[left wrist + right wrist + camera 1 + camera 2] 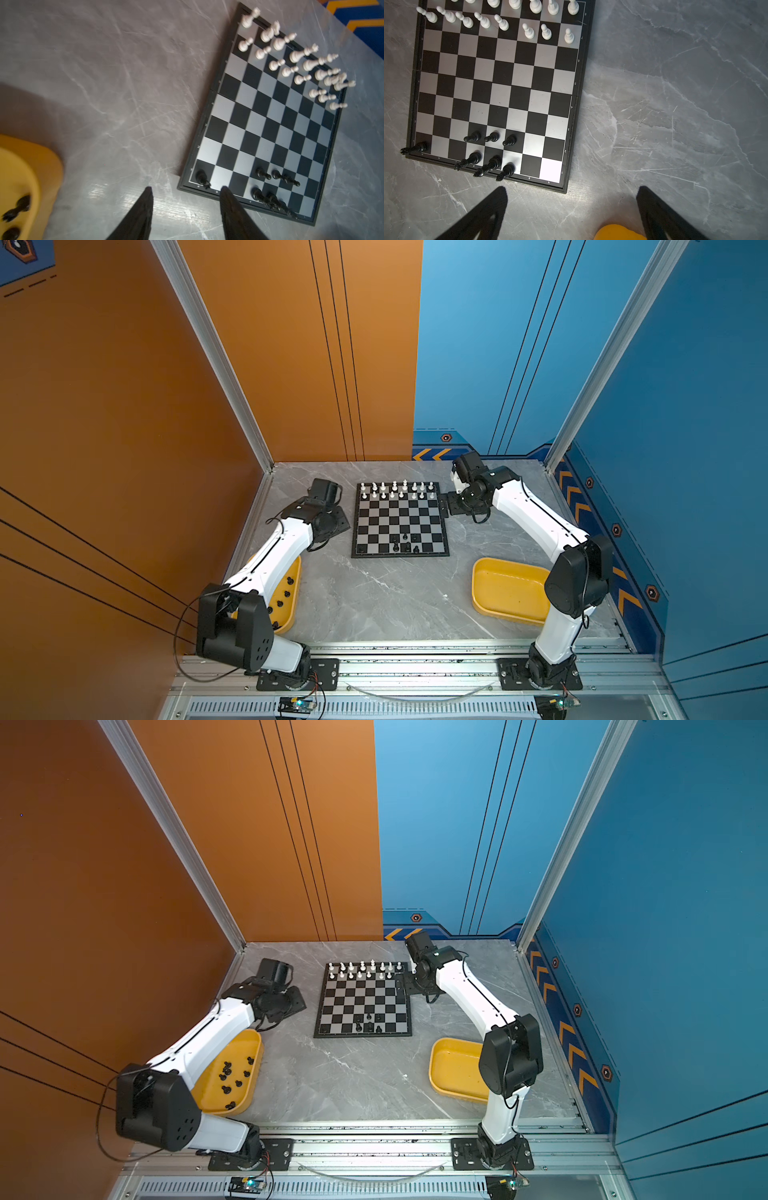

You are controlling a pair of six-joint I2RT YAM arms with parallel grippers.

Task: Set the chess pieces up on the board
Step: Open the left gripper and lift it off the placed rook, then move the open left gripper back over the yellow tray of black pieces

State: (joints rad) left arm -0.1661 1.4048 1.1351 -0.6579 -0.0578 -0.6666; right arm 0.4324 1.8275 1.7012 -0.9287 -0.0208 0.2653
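Chess pieces (492, 137), knobbed plastic, dot the checkered board (521, 74); both jaws gape empty.

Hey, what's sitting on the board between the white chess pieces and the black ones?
Nothing. In the right wrist view the board shows only bare squares between the white pieces and the black pieces.

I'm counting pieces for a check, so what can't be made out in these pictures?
Left yellow tray, both top views: the left arm covers part, so its pieces can't be counted.
White back row, right wrist view: cut off by the picture's edge.
Black pieces on the board, left wrist view: blurred, kinds unclear.
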